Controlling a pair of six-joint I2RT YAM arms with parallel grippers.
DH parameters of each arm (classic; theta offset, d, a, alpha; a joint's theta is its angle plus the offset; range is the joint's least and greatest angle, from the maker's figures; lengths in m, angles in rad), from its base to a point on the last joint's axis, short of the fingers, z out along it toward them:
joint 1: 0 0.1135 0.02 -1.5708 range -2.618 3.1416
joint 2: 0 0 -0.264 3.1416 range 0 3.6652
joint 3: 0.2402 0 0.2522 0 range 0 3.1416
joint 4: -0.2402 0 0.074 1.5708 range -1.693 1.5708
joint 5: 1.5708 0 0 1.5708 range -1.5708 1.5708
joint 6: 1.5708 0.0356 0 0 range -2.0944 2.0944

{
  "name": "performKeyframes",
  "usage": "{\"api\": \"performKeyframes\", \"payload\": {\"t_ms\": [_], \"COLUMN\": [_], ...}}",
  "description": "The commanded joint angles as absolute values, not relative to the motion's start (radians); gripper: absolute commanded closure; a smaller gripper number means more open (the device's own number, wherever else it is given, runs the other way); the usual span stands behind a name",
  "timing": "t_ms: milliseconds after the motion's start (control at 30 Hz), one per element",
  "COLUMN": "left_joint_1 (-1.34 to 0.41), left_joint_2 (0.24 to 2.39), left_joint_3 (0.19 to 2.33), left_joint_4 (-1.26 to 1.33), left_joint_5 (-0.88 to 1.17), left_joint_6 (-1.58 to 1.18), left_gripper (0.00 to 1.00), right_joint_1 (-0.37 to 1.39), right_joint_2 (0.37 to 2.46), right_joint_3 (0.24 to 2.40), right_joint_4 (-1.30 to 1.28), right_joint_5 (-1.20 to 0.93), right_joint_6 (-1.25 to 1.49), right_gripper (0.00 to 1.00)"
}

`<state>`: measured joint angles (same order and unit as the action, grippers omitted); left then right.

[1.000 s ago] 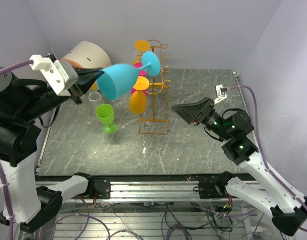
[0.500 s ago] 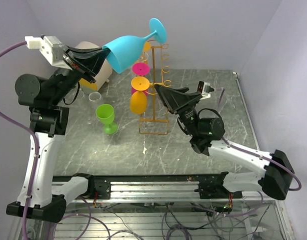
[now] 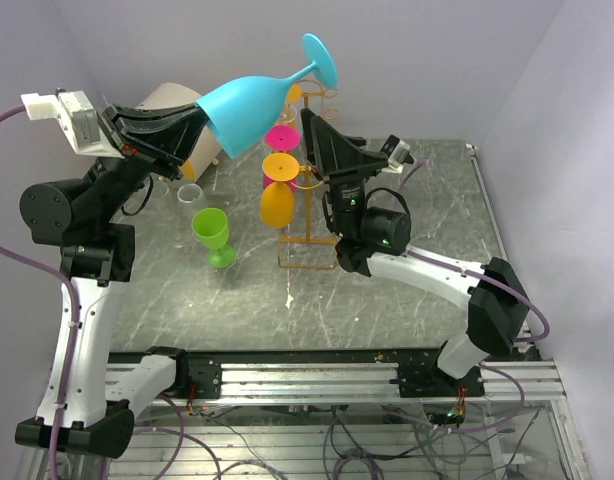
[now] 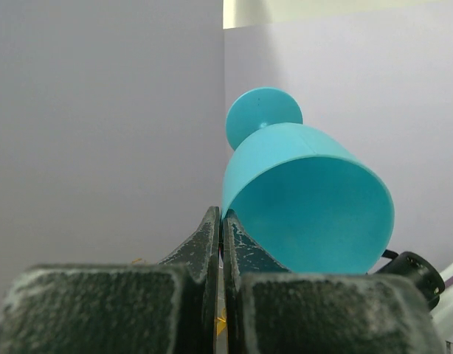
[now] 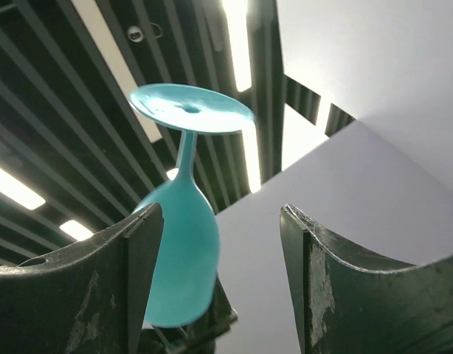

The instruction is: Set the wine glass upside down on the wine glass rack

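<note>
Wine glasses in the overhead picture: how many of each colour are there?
Blue glass: 1
Green glass: 1
Pink glass: 1
Orange glass: 1
Clear glass: at least 1
Total: at least 5 in view; a yellowish bit behind the blue one may be another.

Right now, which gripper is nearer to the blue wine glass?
Left. The left gripper pinches the rim of the blue wine glass. The right gripper stands open below its foot, not touching it.
</note>
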<state>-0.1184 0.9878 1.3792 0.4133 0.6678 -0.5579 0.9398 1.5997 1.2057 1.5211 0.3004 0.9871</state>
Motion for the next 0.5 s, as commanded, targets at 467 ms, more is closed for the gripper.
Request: {"api": "performKeyframes", "payload": {"t_ms": [467], "left_joint_1": [-0.114], "left_joint_2": [1.008], "left_joint_3": [1.348], "left_joint_4": [0.426], "left_joint_5": [0.735], "left_joint_6": [-0.538], "left_gripper": [0.93], "right_joint_1": [0.937], "right_joint_2": [1.773], "right_joint_3": [1.493], "right_joint_4": [1.546], "right_joint_5": [0.263], "right_joint_6": [1.093], "right_gripper": [0.36]}}
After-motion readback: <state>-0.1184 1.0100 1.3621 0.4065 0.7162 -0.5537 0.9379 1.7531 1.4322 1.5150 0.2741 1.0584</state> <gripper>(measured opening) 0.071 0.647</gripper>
